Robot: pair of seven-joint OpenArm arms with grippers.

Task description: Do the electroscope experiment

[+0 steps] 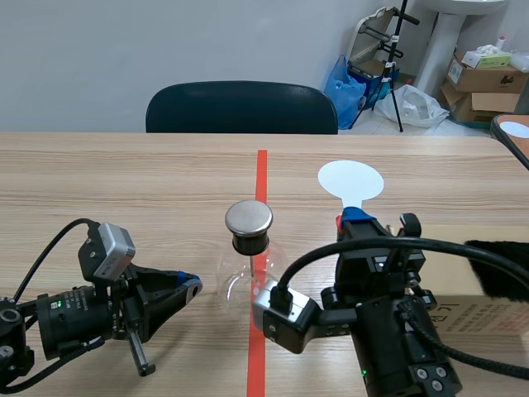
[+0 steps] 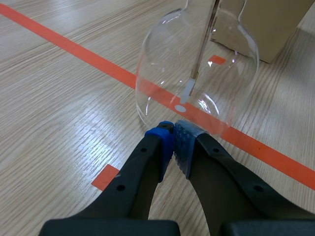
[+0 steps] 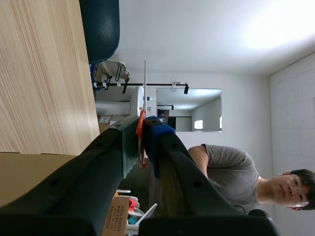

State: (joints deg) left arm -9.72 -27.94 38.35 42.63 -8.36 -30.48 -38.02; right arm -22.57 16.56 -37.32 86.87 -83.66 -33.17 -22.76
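Left tool (image 1: 189, 284), lower left, lies low, fingers pressed together; right tool (image 1: 352, 217), right of centre, pinches a white paddle (image 1: 350, 179).

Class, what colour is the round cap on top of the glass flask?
The cap is silvery grey, above a black stopper; best in the scene view.

Wooden table (image 1: 124, 182) with flask (image 1: 234, 281), cardboard box (image 1: 488, 314)

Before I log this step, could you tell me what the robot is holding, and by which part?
The right gripper pinches the white disc by its stem; the left gripper holds nothing.
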